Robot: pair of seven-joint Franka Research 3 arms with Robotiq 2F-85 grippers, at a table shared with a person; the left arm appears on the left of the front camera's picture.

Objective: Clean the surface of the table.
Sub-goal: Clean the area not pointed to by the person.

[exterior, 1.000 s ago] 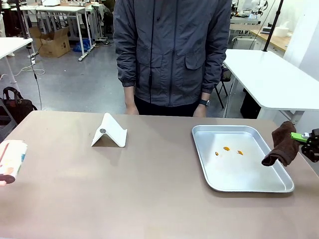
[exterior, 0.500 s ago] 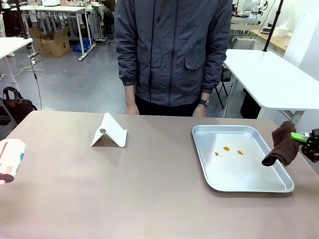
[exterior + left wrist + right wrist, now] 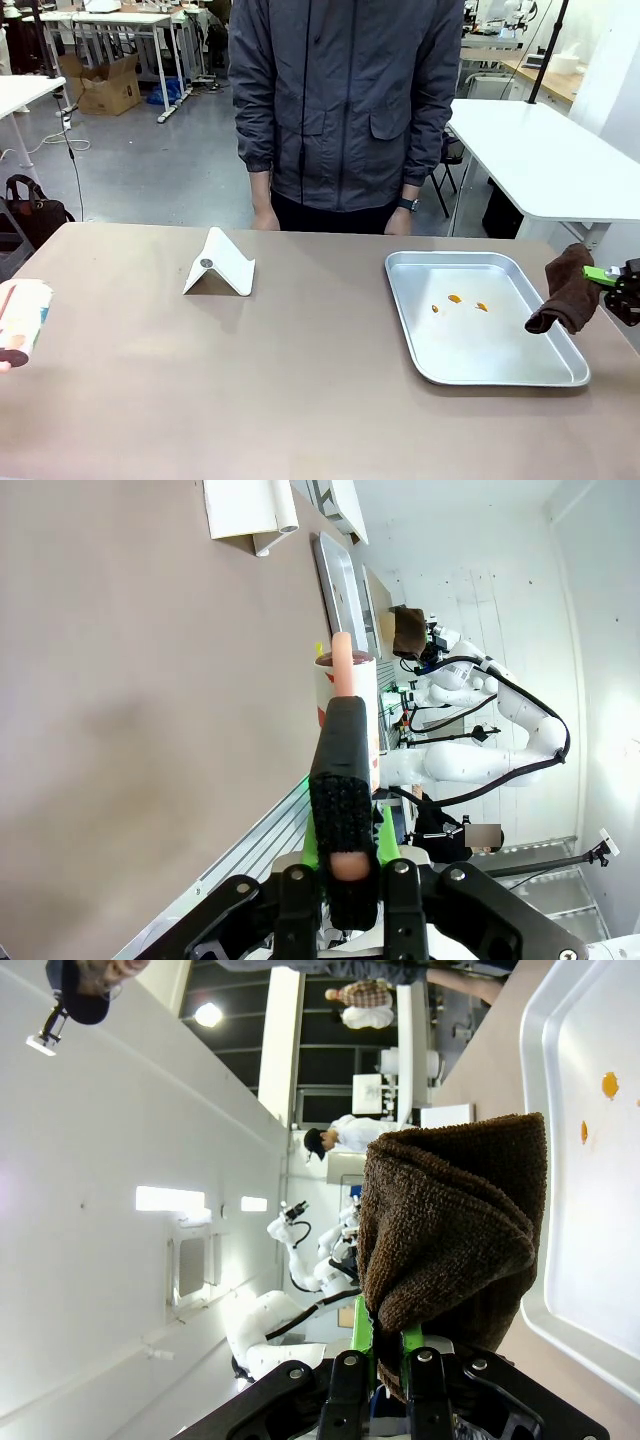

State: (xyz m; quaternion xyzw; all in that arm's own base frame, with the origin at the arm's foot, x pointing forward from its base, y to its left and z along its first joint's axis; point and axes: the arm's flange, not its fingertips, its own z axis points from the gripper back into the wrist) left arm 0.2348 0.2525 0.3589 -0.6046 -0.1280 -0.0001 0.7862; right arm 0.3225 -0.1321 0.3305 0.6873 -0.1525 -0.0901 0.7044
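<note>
Front view: the table lies with its long axis across the picture, from one arm's side to the other, and its short axis points away toward the person at the far edge. The right gripper hangs over the table's right end, clamped on a brown cloth that droops from its fingers toward the middle. Just beside the cloth, on the inner side, a tray rests on the table with a few orange bits in it. Well beyond the tray from this gripper stands a white stand. At the left end a cup lies on its side above the table edge.

Left wrist view: the left gripper is closed on the handle of the cup, which points straight out along the fingers. The table stands like a wall beside the gripper, its length running ahead of the fingers to the stand and the tray. Farther ahead the cloth hangs from the other arm.

Right wrist view: the right gripper has its jaws buried in the cloth, gripping it; the cloth bunches up out of the fingers. Beside it lies the tray with the bits, and the table runs on ahead past the tray.
</note>
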